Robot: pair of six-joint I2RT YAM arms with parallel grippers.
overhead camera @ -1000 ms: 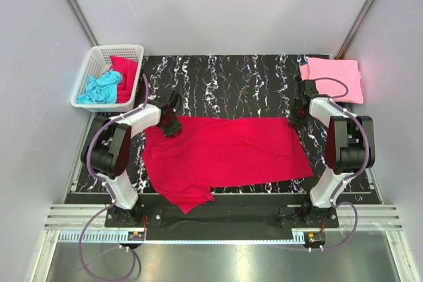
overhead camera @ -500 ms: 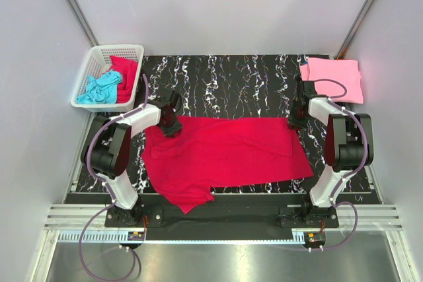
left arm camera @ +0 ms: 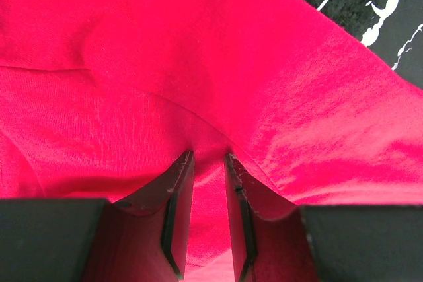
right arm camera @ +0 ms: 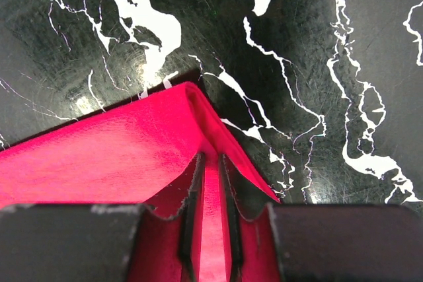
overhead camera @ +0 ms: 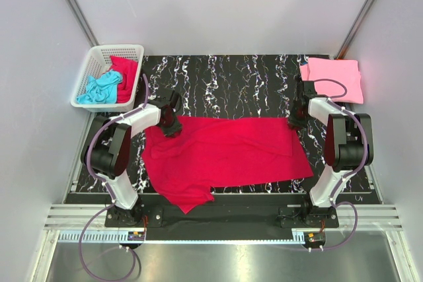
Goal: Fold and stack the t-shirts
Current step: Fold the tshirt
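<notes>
Plainly, the danger lies in how little cloth each pincer has. The crimson t-shirt (overhead camera: 225,153) lies spread across the middle of the black marbled table (overhead camera: 231,74), held at both far corners. We judge the next move to be a lift and a fold toward the near side. If the two arms rise or travel unevenly, the fabric between them may pull taut and slip out of one grip, or it may sag and fold crookedly. The near left part of the shirt reaches past the marbled surface's front edge, so it could drag or catch as the cloth is carried. The right corner is doubled over itself, and a thin pinch there might take only the upper layer.

The left gripper (left arm camera: 208,158) sits at the far left corner of the shirt. Its jaws are nearly together, with a narrow ridge of crimson cloth pinched up between them. The right gripper (right arm camera: 210,158) is at the far right corner, just beside bare table, and its jaws are likewise drawn close on a folded strip of the same shirt. So both clamp the crimson t-shirt.

The pink t-shirt (overhead camera: 332,77) lies folded at the table's far right corner, well apart from the crimson one. A turquoise t-shirt (overhead camera: 99,88) and a red t-shirt (overhead camera: 125,72) wait in the white basket (overhead camera: 117,49) at the far left.
</notes>
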